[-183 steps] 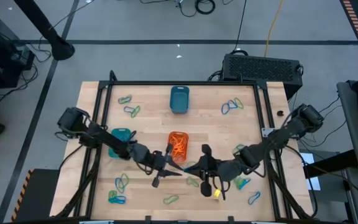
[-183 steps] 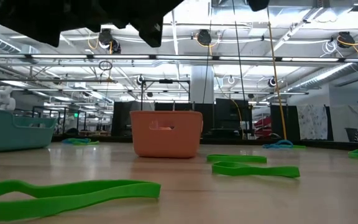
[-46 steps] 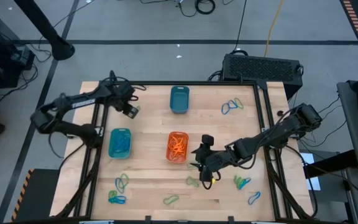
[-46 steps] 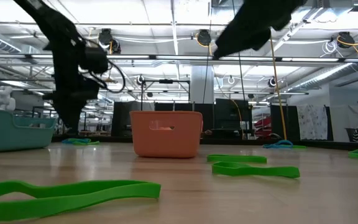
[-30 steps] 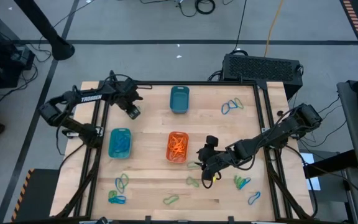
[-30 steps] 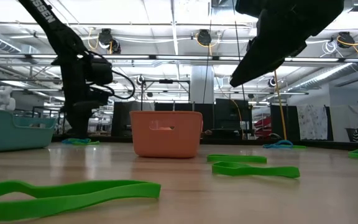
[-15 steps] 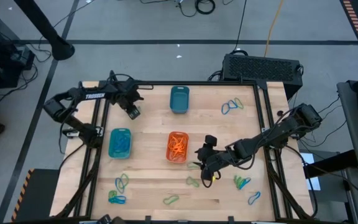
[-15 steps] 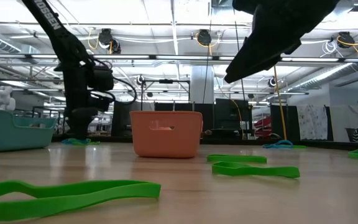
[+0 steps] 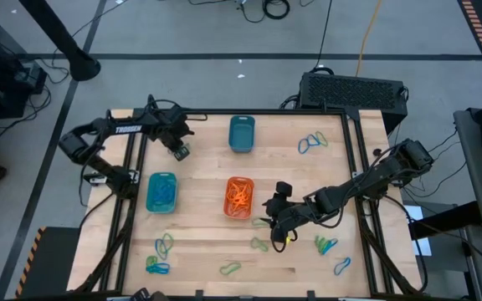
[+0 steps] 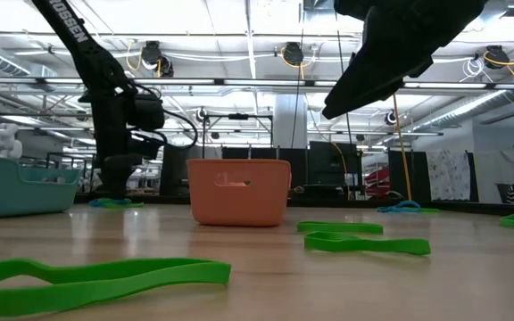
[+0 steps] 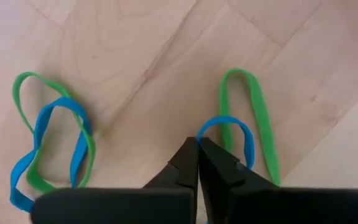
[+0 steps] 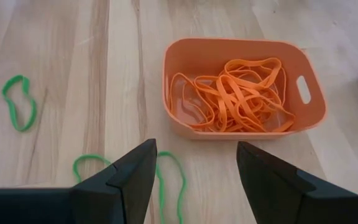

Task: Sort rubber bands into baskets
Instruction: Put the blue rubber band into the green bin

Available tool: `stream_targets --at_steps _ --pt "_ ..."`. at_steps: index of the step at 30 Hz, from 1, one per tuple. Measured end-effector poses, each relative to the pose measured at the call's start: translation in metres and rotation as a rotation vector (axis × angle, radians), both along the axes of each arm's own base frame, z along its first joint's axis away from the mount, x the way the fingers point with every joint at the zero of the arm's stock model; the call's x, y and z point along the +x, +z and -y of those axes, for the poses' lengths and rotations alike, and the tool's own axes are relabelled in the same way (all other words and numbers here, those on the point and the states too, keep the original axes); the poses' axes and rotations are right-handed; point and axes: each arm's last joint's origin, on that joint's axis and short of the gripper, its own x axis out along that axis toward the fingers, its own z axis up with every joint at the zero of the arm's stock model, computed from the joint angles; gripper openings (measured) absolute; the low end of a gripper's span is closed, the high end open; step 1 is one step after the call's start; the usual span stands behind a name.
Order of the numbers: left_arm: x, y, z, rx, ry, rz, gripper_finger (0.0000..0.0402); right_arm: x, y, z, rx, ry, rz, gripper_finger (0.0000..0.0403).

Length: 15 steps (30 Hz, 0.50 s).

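My left gripper (image 9: pixel 179 153) points down at the table's far left, shut on a blue rubber band (image 11: pixel 229 121) that lies across a green one (image 11: pixel 253 118). A second blue and green pair (image 11: pixel 48 143) lies beside them. In the low view this gripper (image 10: pixel 114 189) stands at table level. My right gripper (image 12: pixel 194 180) hangs open above green bands (image 12: pixel 166 177) near the orange basket (image 9: pixel 239 197), which holds orange bands. The turquoise-blue basket (image 9: pixel 161 192) holds blue bands. The dark teal basket (image 9: pixel 241 134) stands at the far middle. My left gripper pinches one end of the blue band's loop (image 11: pixel 211 123) between its two fingertips, coming from above and pointing down. The rest of the loop lies flat on the table, crossing the green band.
Loose bands lie at the far right (image 9: pixel 312 142), near left (image 9: pixel 161 251), near middle (image 9: pixel 228 268) and near right (image 9: pixel 326 245). A black frame (image 9: pixel 354 167) edges the wooden table. In the low view green bands (image 10: pixel 96 278) lie close in front.
My left gripper has shut on the bands at the far left, having moved there from near the orange basket. My right gripper has opened and moved lower by the orange basket.
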Motion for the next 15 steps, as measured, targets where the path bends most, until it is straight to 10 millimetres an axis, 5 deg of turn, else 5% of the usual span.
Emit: stream_targets --at_steps 8,15 --pt "-0.002 0.037 0.019 0.090 -0.005 0.067 0.0003 0.000 0.000 0.000 0.003 -0.003 0.003 0.0215" --pt "-0.002 0.071 0.073 -0.034 -0.090 0.222 0.0001 0.000 0.000 0.000 0.022 -0.019 0.006 0.0215"
